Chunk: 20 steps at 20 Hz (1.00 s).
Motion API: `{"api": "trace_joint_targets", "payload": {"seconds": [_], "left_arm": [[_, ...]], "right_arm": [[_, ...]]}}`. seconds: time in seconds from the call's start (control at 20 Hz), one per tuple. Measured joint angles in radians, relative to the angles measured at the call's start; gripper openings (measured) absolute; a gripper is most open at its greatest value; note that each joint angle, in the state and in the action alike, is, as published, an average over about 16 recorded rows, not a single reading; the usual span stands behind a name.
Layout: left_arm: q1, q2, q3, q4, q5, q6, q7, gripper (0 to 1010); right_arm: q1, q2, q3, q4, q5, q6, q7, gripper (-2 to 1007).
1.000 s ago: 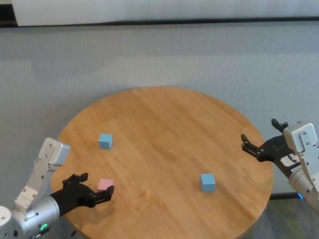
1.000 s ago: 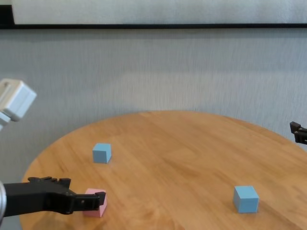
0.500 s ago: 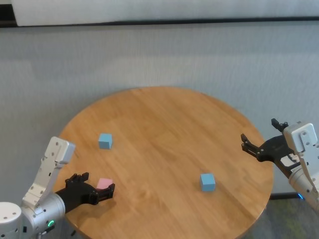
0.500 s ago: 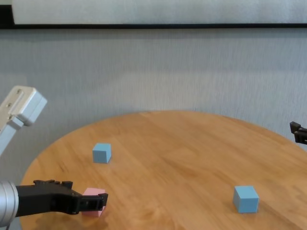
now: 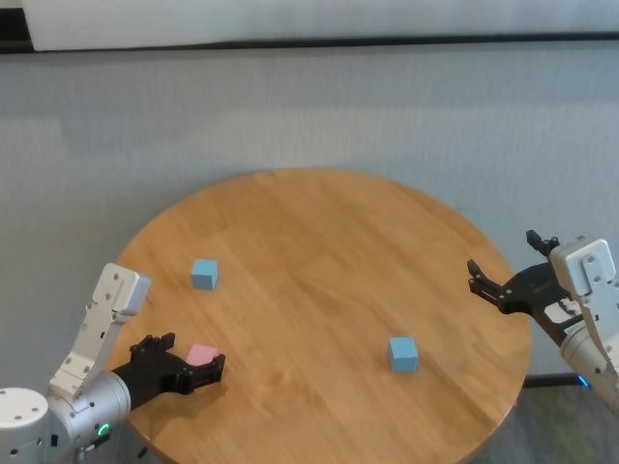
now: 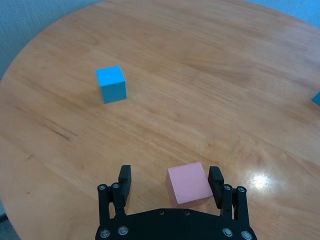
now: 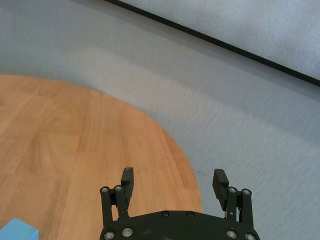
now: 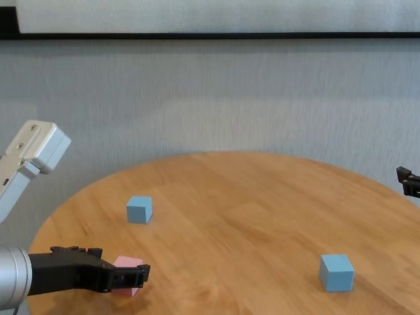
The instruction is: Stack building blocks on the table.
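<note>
The left pincer [image 6: 170,182] sits low at the near-left edge of the round wooden surface [image 5: 319,251], its fingers apart with the pink block [image 6: 188,184] between them; in the left wrist view one finger [image 6: 215,181] lies right against the block's side, while the opposite finger [image 6: 124,180] stands clear of it with bare wood between; the block rests flat on the surface, so the pincer straddles it without clamping. In the head view the pink block [image 5: 201,356] shows just beyond the left pincer [image 5: 189,365]; one blue block [image 5: 203,274] stands farther back on the left side of the surface, well apart from it; the second blue block [image 5: 402,354] stands on the near-right part, well apart from both others. The right pincer [image 5: 503,280] hangs off the right edge of the surface, fingers spread wide and holding nothing; the right wrist view shows both of its fingers [image 7: 220,183] apart above the surface's rim.
</note>
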Motion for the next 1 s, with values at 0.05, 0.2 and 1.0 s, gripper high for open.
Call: {"api": "trace_joint_targets", "payload": {"seconds": [0.05, 0.2, 1.0], "left_arm": [[-0.001, -0.001, 0.000, 0.002, 0.002, -0.001, -0.001, 1000], [-0.003, -0.003, -0.001, 0.004, 0.006, -0.003, -0.003, 994], [-0.002, 0.000, 0.000, 0.002, 0.004, -0.006, -0.004, 670]], "right_arm": [[0.000, 0.000, 0.000, 0.000, 0.000, 0.000, 0.000, 1000], [0.000, 0.000, 0.000, 0.000, 0.000, 0.000, 0.000, 1000], [0.000, 0.000, 0.000, 0.000, 0.000, 0.000, 0.000, 1000]]}}
